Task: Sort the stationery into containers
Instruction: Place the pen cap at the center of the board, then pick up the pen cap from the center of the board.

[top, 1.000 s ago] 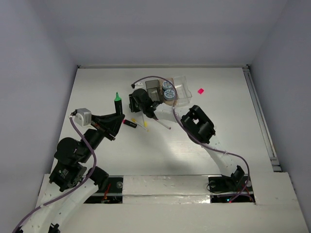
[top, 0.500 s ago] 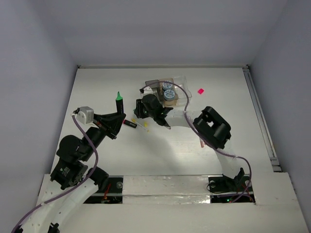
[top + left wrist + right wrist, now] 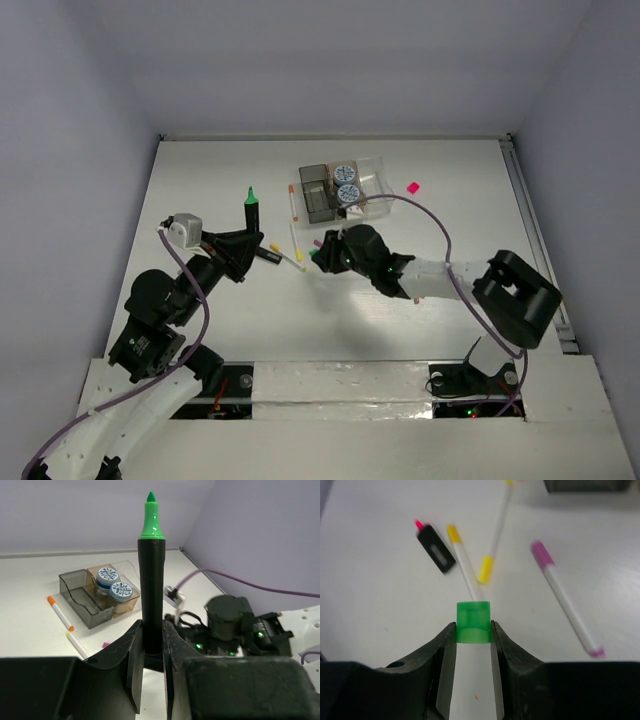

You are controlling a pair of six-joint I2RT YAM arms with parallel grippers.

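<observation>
My left gripper [image 3: 240, 243] is shut on a black marker with a bare green tip [image 3: 250, 205] and holds it above the table; in the left wrist view the marker [image 3: 151, 575] stands up between the fingers [image 3: 151, 640]. My right gripper [image 3: 320, 254] is shut on a small green cap [image 3: 473, 622], low over the table. The grey bin [image 3: 314, 190], amber bin [image 3: 352, 205] and clear bin [image 3: 378, 178] stand at the back. Two small jars [image 3: 347, 184] sit in the amber bin. Pens and a short black marker [image 3: 268, 256] lie between the grippers.
An orange-capped pen [image 3: 292, 203] lies left of the grey bin. A pink eraser [image 3: 413, 187] lies right of the clear bin. Under my right gripper lie two yellow-capped pens [image 3: 462, 562], a magenta-capped pen [image 3: 565, 600] and the short pink-tipped marker [image 3: 436, 550].
My right gripper has drawn back from beside the bins towards the near middle, and its elbow has swung right. My left gripper with the marker has shifted slightly right.
</observation>
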